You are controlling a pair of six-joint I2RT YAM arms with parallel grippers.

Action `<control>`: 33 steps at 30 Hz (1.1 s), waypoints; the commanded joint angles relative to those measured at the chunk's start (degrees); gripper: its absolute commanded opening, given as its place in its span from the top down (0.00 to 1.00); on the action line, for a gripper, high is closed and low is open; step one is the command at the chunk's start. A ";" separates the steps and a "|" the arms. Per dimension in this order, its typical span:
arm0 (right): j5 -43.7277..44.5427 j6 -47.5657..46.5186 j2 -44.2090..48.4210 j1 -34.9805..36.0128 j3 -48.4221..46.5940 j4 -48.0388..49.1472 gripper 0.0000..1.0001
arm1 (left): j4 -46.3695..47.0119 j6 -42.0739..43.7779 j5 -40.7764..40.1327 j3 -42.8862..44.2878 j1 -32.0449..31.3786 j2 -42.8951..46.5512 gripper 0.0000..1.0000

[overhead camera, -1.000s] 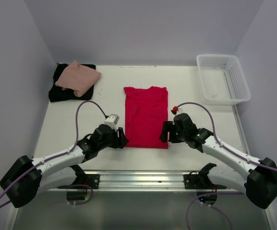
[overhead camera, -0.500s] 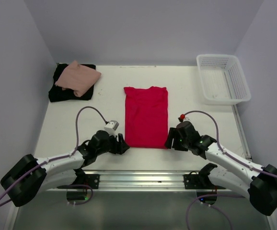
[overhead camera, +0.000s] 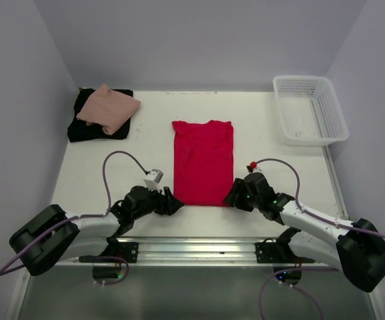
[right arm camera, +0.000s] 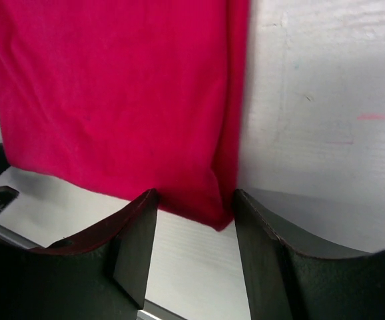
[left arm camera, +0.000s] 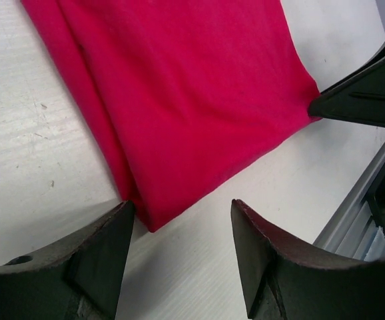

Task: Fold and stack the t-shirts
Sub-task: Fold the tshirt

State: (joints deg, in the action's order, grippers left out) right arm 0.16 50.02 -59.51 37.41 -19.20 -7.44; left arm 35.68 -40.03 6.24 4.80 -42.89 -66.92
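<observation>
With jaws apart, the left gripper (left arm camera: 179, 267) and right gripper (right arm camera: 196, 257) have been lowered astride the near corners of the bright red cloth t-shirt (overhead camera: 203, 163), so a folding pinch is expected.

Flat t-shirt (overhead camera: 203, 162) at table (overhead camera: 152, 127) centre; upper t-shirt (overhead camera: 109, 108) on lower t-shirt (overhead camera: 86, 131) far left; basket (overhead camera: 312, 140) far right.

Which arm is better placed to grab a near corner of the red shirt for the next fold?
Right, narrowly. The red t-shirt's near corner sits between the right end effector's open fingers. The left end effector also frames its corner, but off-centre, beside one finger.
</observation>
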 commanded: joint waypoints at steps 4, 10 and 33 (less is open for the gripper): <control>0.54 1.31 -6.76 0.12 3.38 6.91 0.48 | 9.39 -2.33 0.00 -2.60 -0.17 -5.93 0.35; 1.07 0.52 -8.96 0.12 3.03 9.02 0.66 | 13.18 -3.12 0.26 -2.51 -0.17 -10.16 0.37; -7.01 -6.51 11.69 0.47 -6.01 -16.98 1.00 | -25.64 -8.92 -1.84 2.57 -6.05 24.53 1.00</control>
State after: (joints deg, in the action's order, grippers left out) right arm -4.32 46.35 -49.45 37.63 -21.80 -17.74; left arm 22.70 -46.81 7.40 3.95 -46.68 -47.18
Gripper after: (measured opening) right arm 0.030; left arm 0.052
